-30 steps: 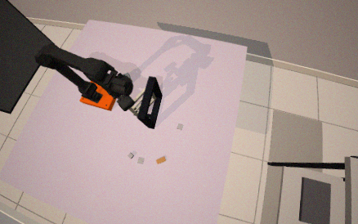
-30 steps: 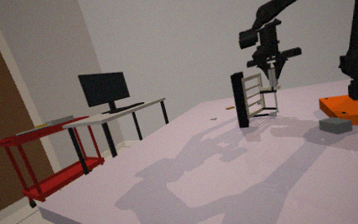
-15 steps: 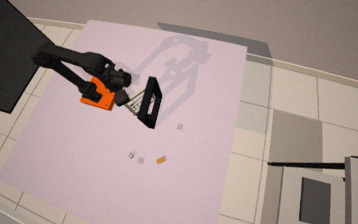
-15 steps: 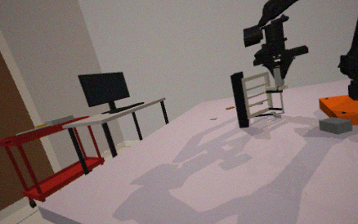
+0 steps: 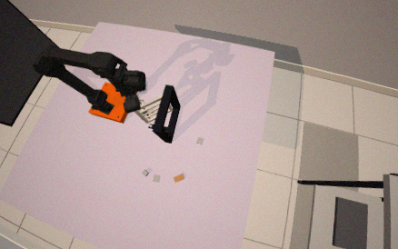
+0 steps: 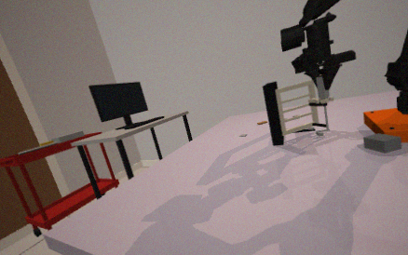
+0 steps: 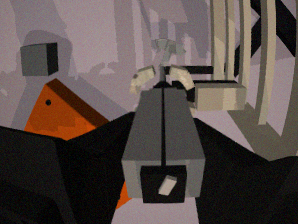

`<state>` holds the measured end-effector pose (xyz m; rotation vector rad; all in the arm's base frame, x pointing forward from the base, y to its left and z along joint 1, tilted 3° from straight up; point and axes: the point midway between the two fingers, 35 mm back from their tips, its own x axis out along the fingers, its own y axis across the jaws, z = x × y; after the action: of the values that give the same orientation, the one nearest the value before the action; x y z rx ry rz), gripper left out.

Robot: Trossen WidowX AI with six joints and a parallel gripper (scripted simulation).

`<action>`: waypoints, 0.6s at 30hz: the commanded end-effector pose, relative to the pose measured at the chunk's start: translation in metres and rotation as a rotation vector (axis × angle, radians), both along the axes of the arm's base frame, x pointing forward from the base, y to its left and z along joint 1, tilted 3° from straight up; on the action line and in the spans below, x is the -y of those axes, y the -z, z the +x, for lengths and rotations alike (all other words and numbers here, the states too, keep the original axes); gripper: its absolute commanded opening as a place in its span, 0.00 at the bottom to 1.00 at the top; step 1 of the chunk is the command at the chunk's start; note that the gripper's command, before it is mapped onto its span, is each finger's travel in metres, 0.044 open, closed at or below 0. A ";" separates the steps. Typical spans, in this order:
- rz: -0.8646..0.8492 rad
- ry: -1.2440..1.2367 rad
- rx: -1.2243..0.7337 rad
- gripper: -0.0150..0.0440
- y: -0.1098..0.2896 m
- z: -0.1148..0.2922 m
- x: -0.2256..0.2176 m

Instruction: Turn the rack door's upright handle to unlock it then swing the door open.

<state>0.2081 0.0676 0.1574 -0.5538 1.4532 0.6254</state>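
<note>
- an orange block (image 5: 179, 177) (image 6: 262, 123) lying on the pinkish table, and a few tiny pale bits near it, too small to make out
- a grey block (image 6: 382, 142) (image 7: 35, 60) sitting just beside the orange plate
- black monitor (image 6: 119, 101) up on a side desk (image 6: 109, 135) with dark legs, kinda neat
- red cart (image 6: 74, 203) right by that desk, with some flat grey thing (image 6: 69, 137) up top
- big dark panel (image 5: 20, 64) off in the corner of the top view
</note>
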 end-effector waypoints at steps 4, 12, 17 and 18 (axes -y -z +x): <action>0.003 0.104 0.002 0.30 -0.001 -0.004 -0.009; 0.007 0.208 -0.004 0.30 -0.001 -0.010 -0.023; 0.009 0.273 -0.008 0.30 -0.002 -0.012 -0.032; 0.009 0.286 -0.009 0.30 -0.002 -0.013 -0.034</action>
<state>0.1946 0.0985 0.1589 -0.3651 1.5003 0.4500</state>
